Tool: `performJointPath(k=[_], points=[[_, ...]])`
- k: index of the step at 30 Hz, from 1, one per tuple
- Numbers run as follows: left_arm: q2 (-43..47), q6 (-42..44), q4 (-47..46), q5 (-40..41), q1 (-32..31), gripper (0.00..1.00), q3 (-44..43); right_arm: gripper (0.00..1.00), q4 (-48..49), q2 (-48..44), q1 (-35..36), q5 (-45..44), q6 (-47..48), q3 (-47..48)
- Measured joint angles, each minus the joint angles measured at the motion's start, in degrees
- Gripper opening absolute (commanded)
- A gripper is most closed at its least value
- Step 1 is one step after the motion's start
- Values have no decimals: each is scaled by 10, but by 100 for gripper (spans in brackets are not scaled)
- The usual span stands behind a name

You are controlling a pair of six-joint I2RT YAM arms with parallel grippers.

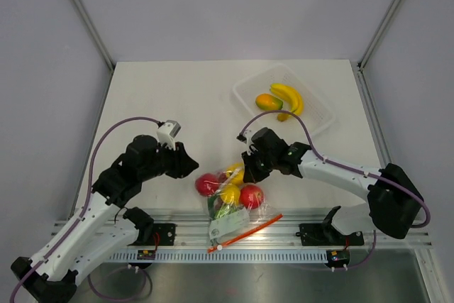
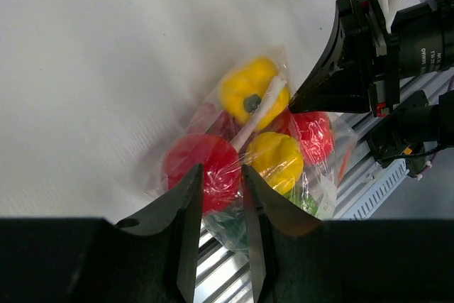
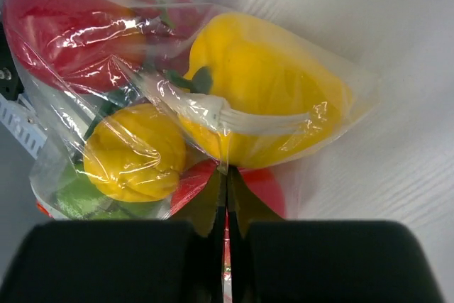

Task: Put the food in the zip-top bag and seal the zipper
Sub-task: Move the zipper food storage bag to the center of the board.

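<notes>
The crinkly clear bag (image 1: 228, 219) is lying stuffed with a yellow pepper (image 1: 235, 172) and red fruits (image 1: 206, 184), its orange-red zipper (image 1: 250, 231) nearest; the banana (image 1: 289, 97) and mango (image 1: 267, 101) are lying together, well apart.

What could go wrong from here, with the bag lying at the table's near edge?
1. The zip-top bag lies at the table's near edge, its zipper out over the rail; a tug might drag it off or spill food.
2. The banana and mango lie in the tray, and the bag already looks crowded.
3. The right pincer seems to pinch only thin film, which could slip.
</notes>
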State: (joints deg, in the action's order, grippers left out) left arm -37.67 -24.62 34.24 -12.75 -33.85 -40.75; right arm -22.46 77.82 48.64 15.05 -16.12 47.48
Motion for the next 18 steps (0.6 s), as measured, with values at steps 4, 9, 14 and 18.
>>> performJointPath(k=[4, 9, 14, 18], points=[[-14, -5, -5, 8, 0, 33, 0, 0, 28, 28, -35, 28, -13, 19], [-53, 10, -9, 36, 0, 34, -8, 0, 64, 114, -104, 55, -38, 112], [-88, 35, -13, 68, -1, 37, -60, 58, 65, 235, -123, 48, -28, 296], [-99, 40, -27, 73, -1, 38, -83, 69, 48, 291, -123, 37, 3, 414]])
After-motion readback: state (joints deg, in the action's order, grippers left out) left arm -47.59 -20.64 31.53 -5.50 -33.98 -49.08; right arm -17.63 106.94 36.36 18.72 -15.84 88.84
